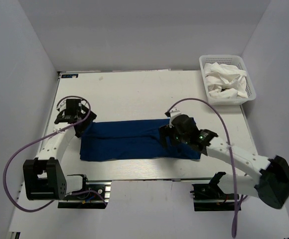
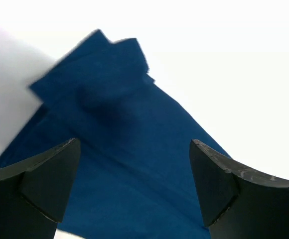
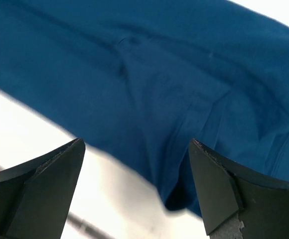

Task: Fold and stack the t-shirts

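Centre frame, the navy shirt (image 1: 129, 140) lies in a long folded band on the worktop (image 1: 134, 92). The white shirt (image 1: 225, 82) sits in the basket (image 1: 251, 90), upper right. The left arm (image 1: 60, 142) and right arm (image 1: 234, 155) hover at its ends, jaws wide apart and holding nothing. Pinching a single layer could unravel the fold.

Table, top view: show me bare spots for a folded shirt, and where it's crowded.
Largest free patch: the table between its far edge and the navy t-shirt, left of the basket. A smaller one lies nearer than the basket, right of the shirt. Crowded: both shirt ends, under the left gripper and right gripper; the near edge leaves only a thin strip.
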